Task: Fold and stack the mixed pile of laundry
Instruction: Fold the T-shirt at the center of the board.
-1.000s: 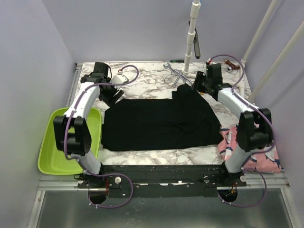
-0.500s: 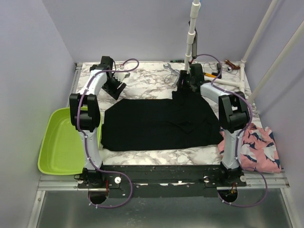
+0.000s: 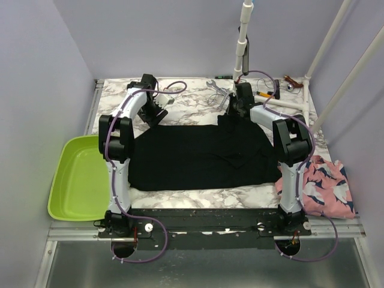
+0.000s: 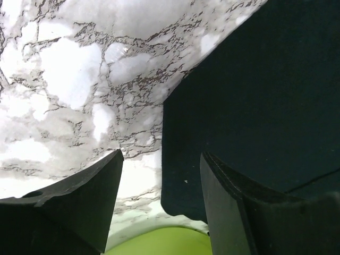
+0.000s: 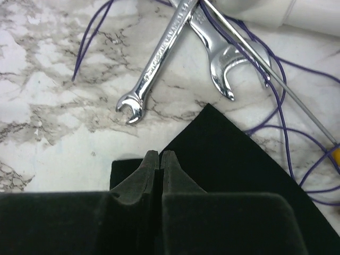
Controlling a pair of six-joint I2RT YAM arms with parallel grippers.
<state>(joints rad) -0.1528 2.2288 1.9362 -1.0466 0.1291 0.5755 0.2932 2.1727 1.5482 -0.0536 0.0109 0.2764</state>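
Observation:
The large plain black garment (image 3: 201,153) lies spread flat in the middle of the marble table (image 3: 192,198). My left gripper (image 3: 155,111) is open over its far left corner. In the left wrist view (image 4: 162,204) the black cloth's edge (image 4: 255,95) runs between the two fingers (image 4: 79,207). My right gripper (image 3: 235,110) is shut, its tips over the garment's pointed far right corner (image 5: 228,143). Black cloth is pinched between the right gripper's shut tips (image 5: 160,155). The pink shark-print garment (image 3: 327,189) lies bunched at the near right. The striped garment is out of view.
The lime green basin (image 3: 78,180) sits at the table's left edge and shows low in the left wrist view (image 4: 159,244). Two chrome wrenches (image 5: 164,53) and purple cables (image 5: 281,90) lie just beyond the right gripper. A white pole (image 3: 242,48) stands at the back.
Both arms have come down toward the table. The left gripper moved right to the garment's far left corner; the right gripper moved left to its far right corner. The garment has not shifted.

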